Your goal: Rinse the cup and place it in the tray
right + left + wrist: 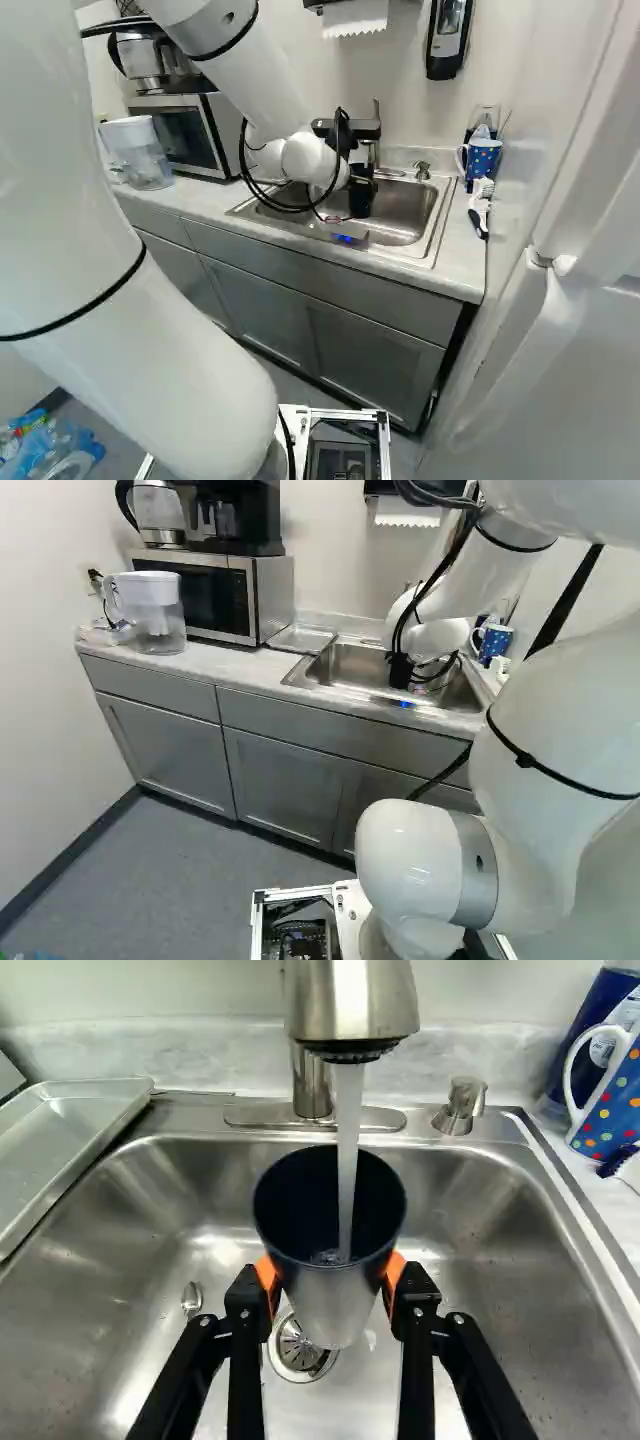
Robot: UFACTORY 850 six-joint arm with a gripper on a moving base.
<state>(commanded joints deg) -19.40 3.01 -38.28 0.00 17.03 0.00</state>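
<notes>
While water hits the cup, it's prob mid-rinse | jaws clamped on it over sink, left base view upper right | next: dump it, then tray, upper middle

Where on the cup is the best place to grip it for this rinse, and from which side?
Probably the outer wall below the rim, a finger on each side, coming from the sink's front, opposite the faucet. The cup shows no handle and its mouth is up under the water, so this keeps the opening free. The gripper holds it that way.
</notes>
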